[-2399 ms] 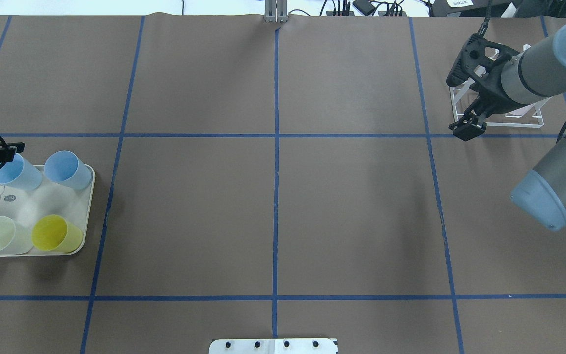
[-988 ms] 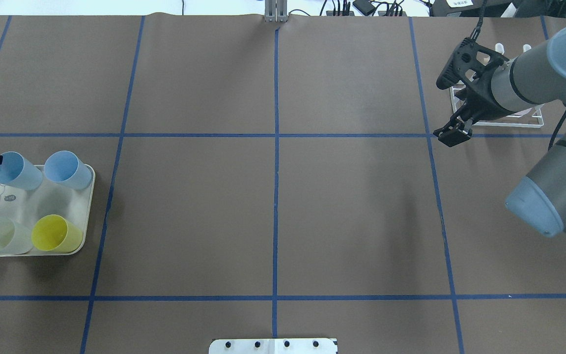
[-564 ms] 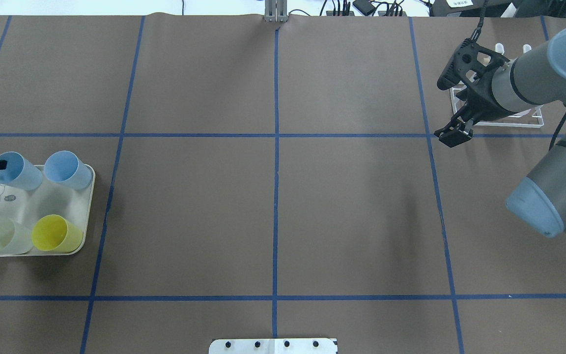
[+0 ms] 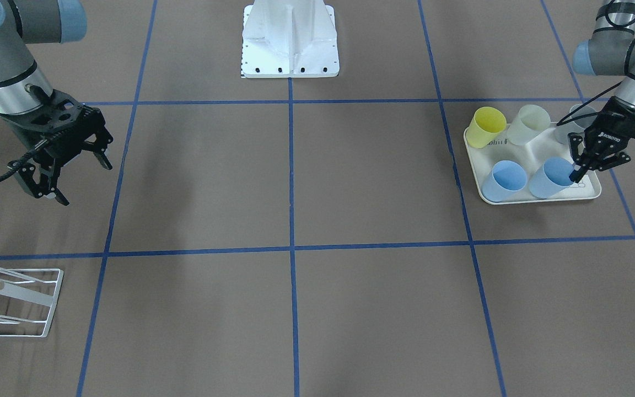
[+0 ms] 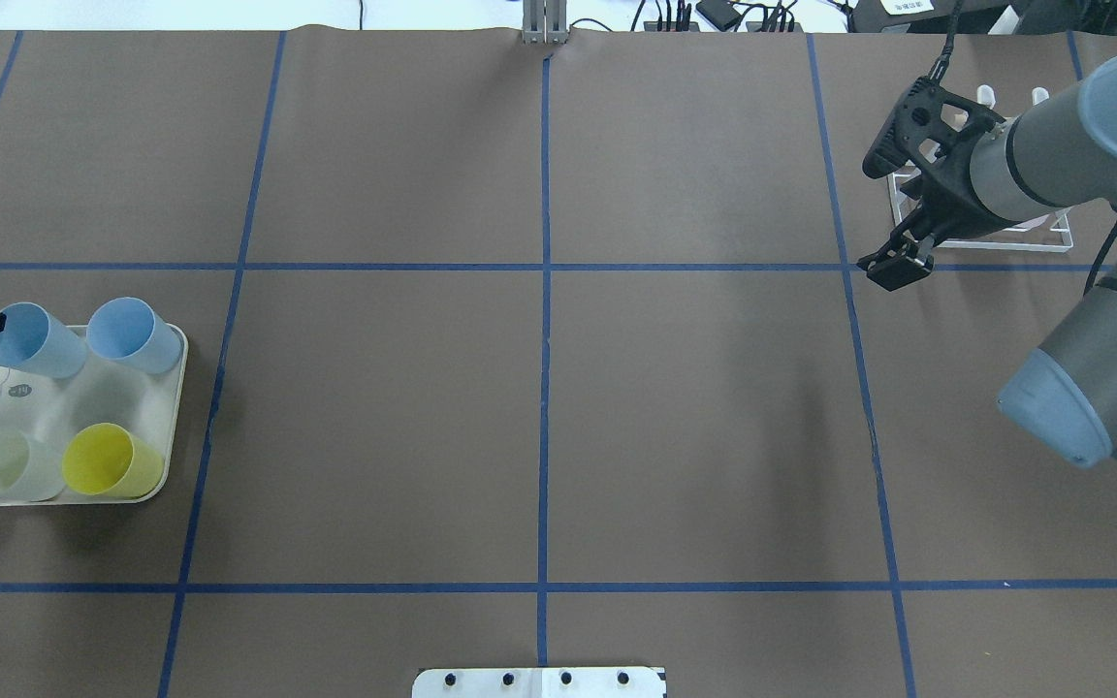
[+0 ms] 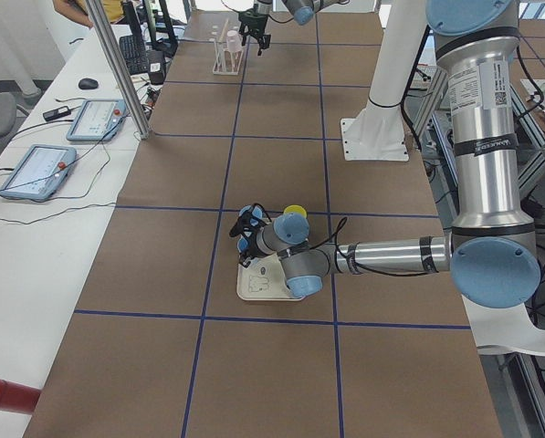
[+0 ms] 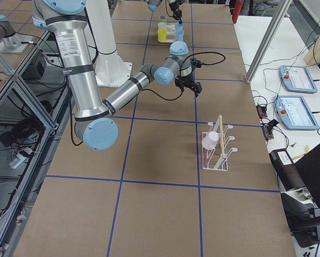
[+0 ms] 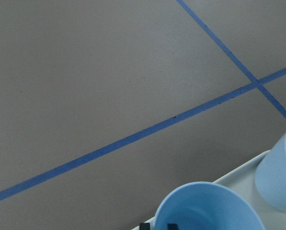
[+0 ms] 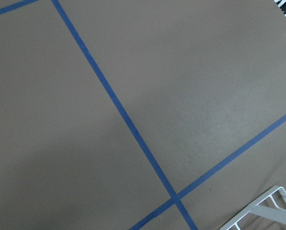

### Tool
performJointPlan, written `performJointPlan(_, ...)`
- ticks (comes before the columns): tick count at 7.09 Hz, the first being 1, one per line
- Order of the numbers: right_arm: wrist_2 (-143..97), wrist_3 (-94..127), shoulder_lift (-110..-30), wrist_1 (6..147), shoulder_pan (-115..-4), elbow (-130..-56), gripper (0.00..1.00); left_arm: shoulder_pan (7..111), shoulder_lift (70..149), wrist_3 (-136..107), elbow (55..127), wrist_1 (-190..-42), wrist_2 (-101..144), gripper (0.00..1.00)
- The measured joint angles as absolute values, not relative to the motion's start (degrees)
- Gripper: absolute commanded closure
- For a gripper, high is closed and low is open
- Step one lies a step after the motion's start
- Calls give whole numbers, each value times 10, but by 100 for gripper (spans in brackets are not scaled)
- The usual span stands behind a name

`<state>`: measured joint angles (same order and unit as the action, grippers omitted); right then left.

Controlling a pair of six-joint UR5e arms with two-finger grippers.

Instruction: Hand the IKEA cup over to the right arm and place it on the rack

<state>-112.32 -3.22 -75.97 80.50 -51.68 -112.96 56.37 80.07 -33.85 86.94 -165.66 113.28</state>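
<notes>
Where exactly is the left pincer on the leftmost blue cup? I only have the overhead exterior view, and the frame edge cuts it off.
Observer: In the left wrist view the left pincer has one fingertip inside the blue cup's rim and one outside; clamped or not, I cannot tell.
Operator: Is the right pincer free?
Observer: The front-facing view shows the right pincer open and empty.
Operator: And the rack behind that arm?
Observer: The right-side view shows a pale cup already on the rack.
</notes>
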Motion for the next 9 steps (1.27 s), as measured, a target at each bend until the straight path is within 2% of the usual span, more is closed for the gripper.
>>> performJointPlan(2, -1124, -34, -758, 804, -516, -1129, 1, 583, 801, -334, 878, -1654, 1163, 100)
performJointPlan(5, -1126, -31, -754, 796, -498, -1127, 1, 695, 808, -313, 909, -1617, 1260, 100)
performJointPlan(8, -1124, 41, -753, 649, -464, -1092, 1, 727, 822, -420, 1089, -1443, 1317, 100)
performJointPlan(9, -1123, 67, -754, 594, -448, -1079, 1, 726, 844, -496, 1121, -1426, 1346, 100)
